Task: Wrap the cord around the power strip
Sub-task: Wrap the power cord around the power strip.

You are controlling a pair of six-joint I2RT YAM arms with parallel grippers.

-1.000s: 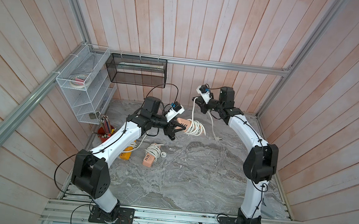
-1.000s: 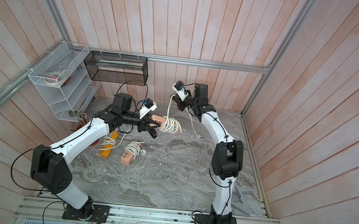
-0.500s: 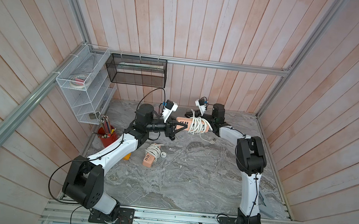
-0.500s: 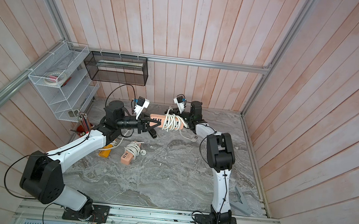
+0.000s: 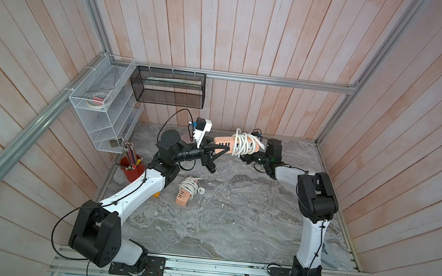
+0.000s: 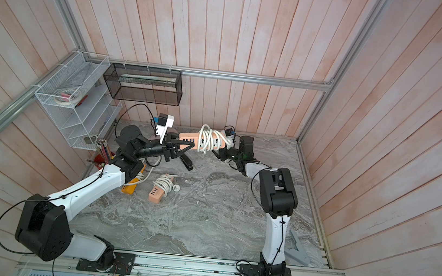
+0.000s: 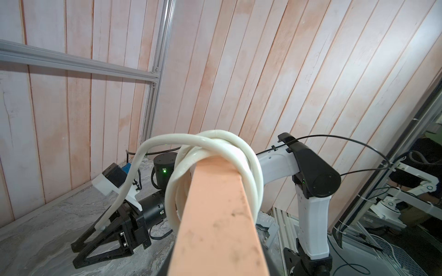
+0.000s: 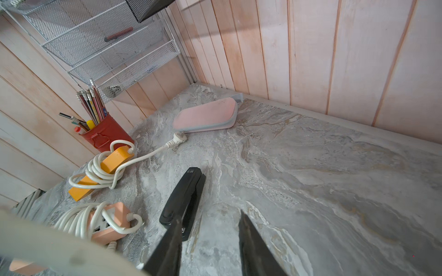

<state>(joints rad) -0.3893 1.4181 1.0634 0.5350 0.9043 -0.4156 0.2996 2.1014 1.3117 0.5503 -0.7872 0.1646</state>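
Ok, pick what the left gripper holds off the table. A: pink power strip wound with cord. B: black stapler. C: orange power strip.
A: the left gripper clamps the pink power strip in the air, cord looped round it; the stapler and orange power strip lie on the table.

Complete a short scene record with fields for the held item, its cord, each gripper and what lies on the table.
Held item: salmon power strip, lifted clear of the table
Cord: white cord looped around the strip's middle
Left gripper: shut on one end of the salmon power strip
Right gripper: open, the white cord between the jaws
On the table: second salmon power strip, wrapped; orange power strip; black stapler; red pencil cup; pink case
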